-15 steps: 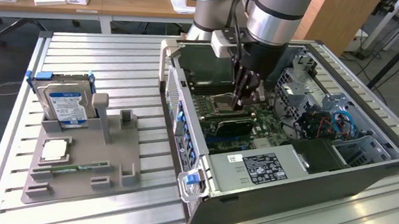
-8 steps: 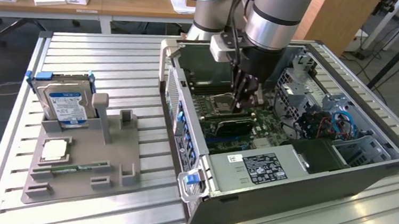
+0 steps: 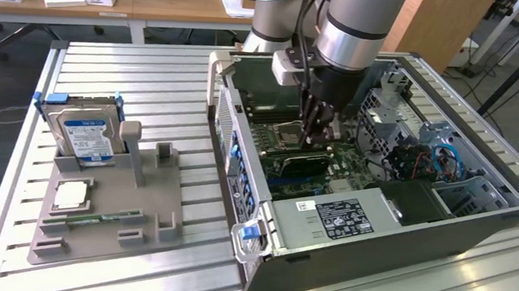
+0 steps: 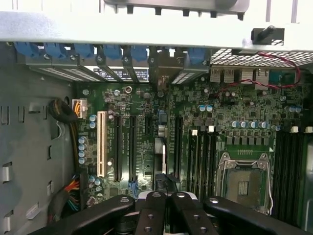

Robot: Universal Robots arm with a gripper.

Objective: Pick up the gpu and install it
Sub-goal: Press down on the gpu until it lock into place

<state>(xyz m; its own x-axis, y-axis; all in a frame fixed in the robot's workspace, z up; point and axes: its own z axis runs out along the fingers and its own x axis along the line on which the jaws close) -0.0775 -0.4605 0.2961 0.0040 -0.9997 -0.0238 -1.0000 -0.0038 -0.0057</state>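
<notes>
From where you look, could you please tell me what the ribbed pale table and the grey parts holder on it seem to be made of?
The ribbed pale table looks like bare aluminium: long parallel slats with a dull silver sheen. The grey parts holder looks like matte moulded or printed plastic: uniform flat grey, no shine, blocky posts and slots. Neither can be confirmed by look alone.

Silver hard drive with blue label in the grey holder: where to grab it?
Likely its upper half, from above, pinching the two broad faces: the silver, blue-labelled hard drive stands upright, lower part sunk in the grey plastic holder.
</notes>
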